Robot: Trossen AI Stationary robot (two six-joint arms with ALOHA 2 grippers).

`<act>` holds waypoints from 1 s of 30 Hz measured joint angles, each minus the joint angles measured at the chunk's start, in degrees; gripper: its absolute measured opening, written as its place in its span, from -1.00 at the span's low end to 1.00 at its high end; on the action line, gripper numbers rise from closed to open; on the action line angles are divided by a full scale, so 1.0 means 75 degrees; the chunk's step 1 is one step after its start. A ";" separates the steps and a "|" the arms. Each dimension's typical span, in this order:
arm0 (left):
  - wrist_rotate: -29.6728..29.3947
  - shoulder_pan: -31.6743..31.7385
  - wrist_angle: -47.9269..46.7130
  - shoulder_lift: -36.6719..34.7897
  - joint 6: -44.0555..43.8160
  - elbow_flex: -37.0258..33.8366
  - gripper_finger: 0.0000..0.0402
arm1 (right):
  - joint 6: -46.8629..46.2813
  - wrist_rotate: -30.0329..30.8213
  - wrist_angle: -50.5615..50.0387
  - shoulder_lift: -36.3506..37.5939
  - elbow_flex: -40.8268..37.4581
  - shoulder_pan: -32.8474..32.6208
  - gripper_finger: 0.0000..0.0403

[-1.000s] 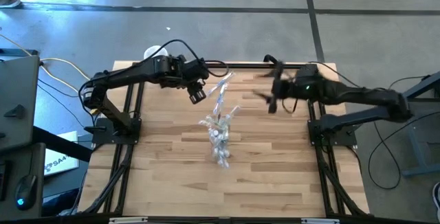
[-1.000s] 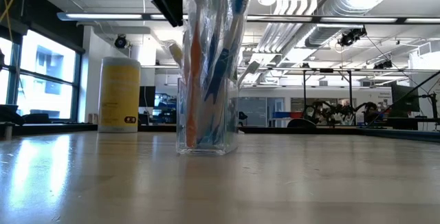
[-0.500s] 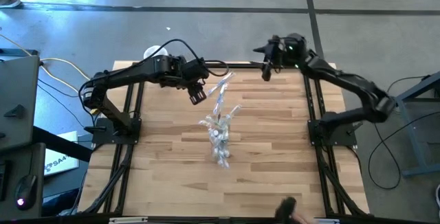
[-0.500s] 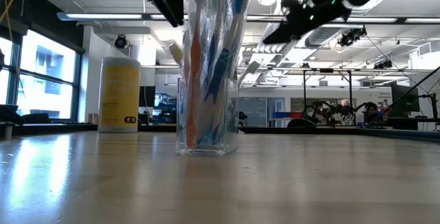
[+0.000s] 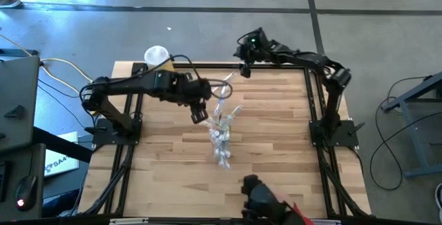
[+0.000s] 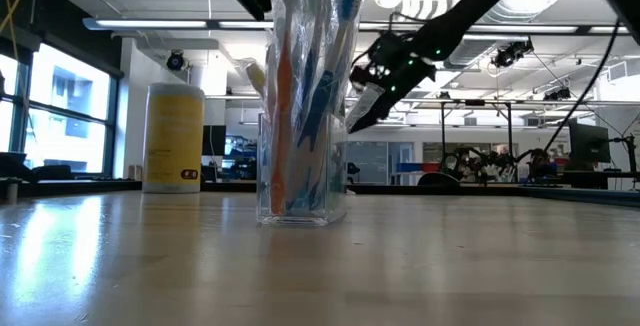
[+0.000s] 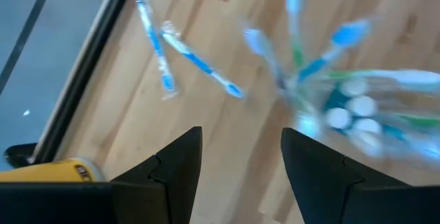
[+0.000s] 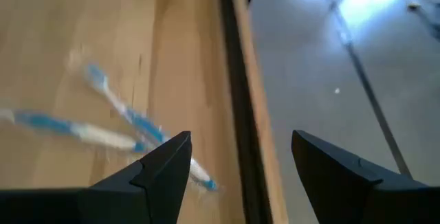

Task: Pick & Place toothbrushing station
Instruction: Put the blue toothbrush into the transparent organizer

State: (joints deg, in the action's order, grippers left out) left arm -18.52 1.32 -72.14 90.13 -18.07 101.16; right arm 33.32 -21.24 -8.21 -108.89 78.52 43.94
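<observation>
The clear plastic cup (image 6: 300, 181) stands on its base at the table's middle (image 5: 221, 137), holding several upright toothbrushes. Two wrapped toothbrushes (image 7: 185, 56) lie flat on the wood past it, near the far edge (image 5: 224, 85); they also show in the right wrist view (image 8: 113, 117). My left gripper (image 5: 200, 112) is open and empty, hovering just left of the cup's brush tops (image 7: 240, 162). My right gripper (image 5: 244, 70) is open and empty above the far edge, just right of the loose toothbrushes (image 8: 237, 172).
A yellow bottle with a white cap (image 5: 157, 55) stands at the far left edge, also in the low view (image 6: 172, 138). A dark shape with a bit of red (image 5: 261, 199) reaches in at the near edge. The black frame rail (image 8: 237, 93) runs along the far edge.
My right arm has swung quickly from the table's right side to the far edge and leftward, toward the loose toothbrushes. My left gripper has moved a little toward the near edge, closer to the cup. The dark shape has come in at the near edge.
</observation>
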 joint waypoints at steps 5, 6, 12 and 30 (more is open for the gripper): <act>-0.0060 -0.0733 0.0000 0.0000 -0.0391 0.0000 -0.05 | 0.1001 0.0034 -0.0627 -0.0644 0.0458 -0.0305 0.21; -0.0111 -0.0870 0.0000 0.0000 -0.0467 0.0000 -0.05 | 0.1142 0.0036 -0.0618 -0.0728 0.0478 -0.0366 0.21; -0.0861 -0.1601 0.0004 0.0003 -0.0999 0.0000 -0.05 | 0.1764 0.0327 -0.0337 -0.0914 0.0484 -0.0711 0.21; -0.1629 -0.1777 0.1291 0.0003 -0.2316 0.0003 -0.05 | 0.1561 0.1032 -0.1629 -0.0914 0.0490 -0.1000 0.21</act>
State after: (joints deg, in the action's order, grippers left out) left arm -30.74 -12.01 -62.46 90.15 -35.44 101.19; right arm 45.03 -13.50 -20.43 -115.74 82.19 36.44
